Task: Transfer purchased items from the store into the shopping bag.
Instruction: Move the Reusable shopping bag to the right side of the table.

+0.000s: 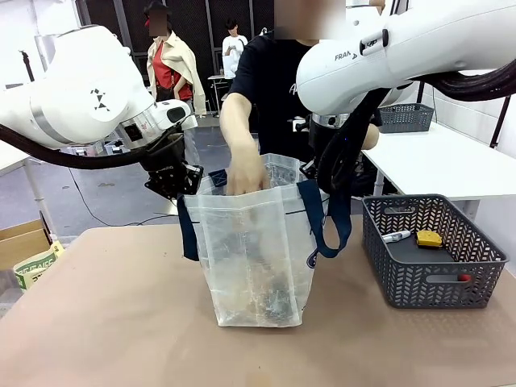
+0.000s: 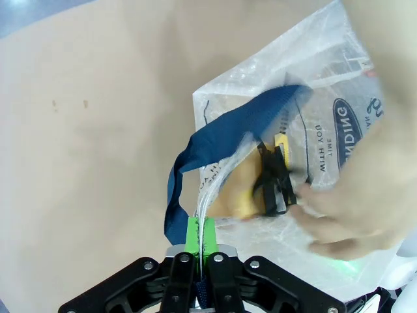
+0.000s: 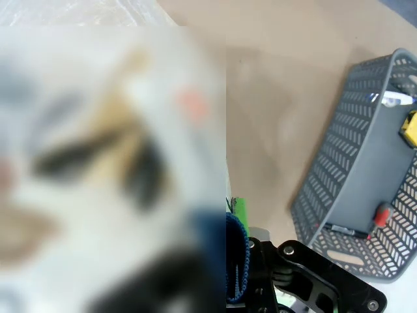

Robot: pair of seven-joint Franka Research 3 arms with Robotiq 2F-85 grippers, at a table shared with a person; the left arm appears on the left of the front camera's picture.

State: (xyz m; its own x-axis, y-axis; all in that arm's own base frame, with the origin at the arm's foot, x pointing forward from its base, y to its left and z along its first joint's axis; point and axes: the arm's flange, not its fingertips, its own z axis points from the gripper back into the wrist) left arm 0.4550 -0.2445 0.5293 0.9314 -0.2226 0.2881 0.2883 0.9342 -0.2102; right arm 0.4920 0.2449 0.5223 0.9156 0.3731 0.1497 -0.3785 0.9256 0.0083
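The shopping bag stands upright mid-table, translucent with navy straps. My left gripper is shut on its left rim by the blue strap; in the left wrist view the green pads pinch the plastic edge. At the bag's right rim, my right gripper holds the edge, with a green pad against the other strap. A person's hand reaches into the bag, holding a black-and-yellow item. A white pen-like tube and a small yellow piece lie in the basket.
The dark grey mesh basket sits at the table's right and also holds a small red thing and a dark pen. A cardboard box stands off the table's left edge. The person stands right behind the bag.
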